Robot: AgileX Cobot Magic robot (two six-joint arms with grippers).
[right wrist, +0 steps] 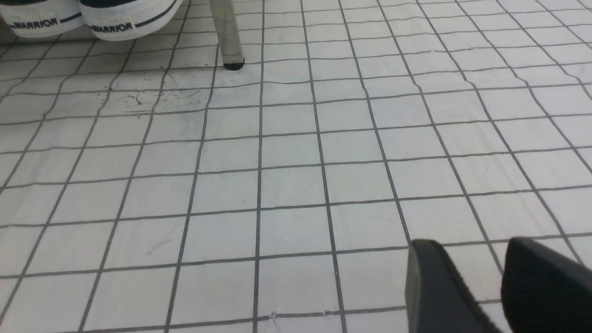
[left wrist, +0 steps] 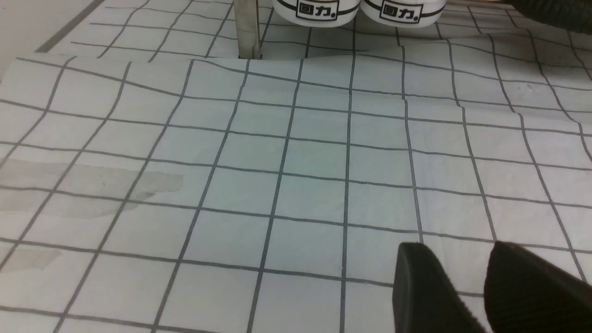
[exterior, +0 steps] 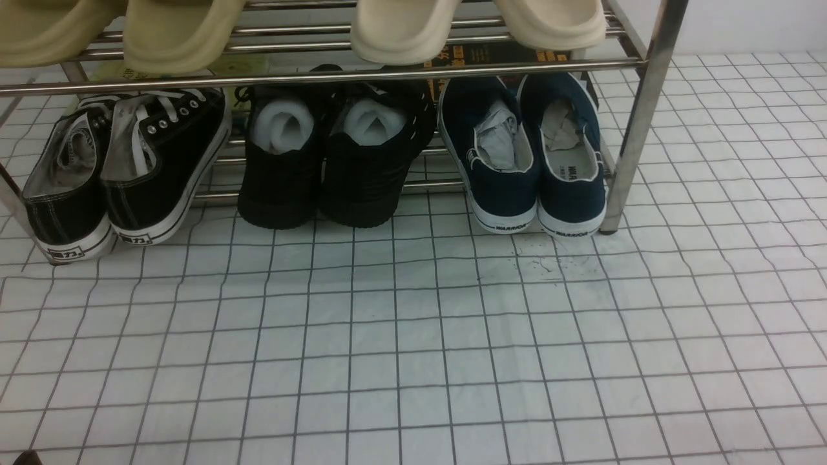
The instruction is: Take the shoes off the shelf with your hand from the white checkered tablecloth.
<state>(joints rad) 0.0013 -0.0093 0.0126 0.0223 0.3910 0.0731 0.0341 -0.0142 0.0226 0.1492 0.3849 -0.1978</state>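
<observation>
The shoes (exterior: 533, 152), a navy pair with white soles and paper stuffing, stand heels outward on the lowest tier of the shelf (exterior: 636, 116), at its right end beside the corner post. Their "WARRIOR" heels (right wrist: 83, 21) show far off in the right wrist view. The right gripper (right wrist: 469, 243) hovers open over the white checkered tablecloth (exterior: 413, 336), well short of the shoes, with nothing between its fingers. Over bare cloth, the left gripper (left wrist: 455, 247) is open too and holds nothing. Only a dark tip of the left gripper appears in the front view, at the bottom left corner.
Black lace-up sneakers (exterior: 129, 161) sit at the shelf's left end, and all-black shoes with white foam rolls (exterior: 329, 155) in the middle. Beige slippers (exterior: 400, 26) lie on the tier above. Shelf posts (left wrist: 247, 27) stand on the cloth; a low rod runs just above the shoes.
</observation>
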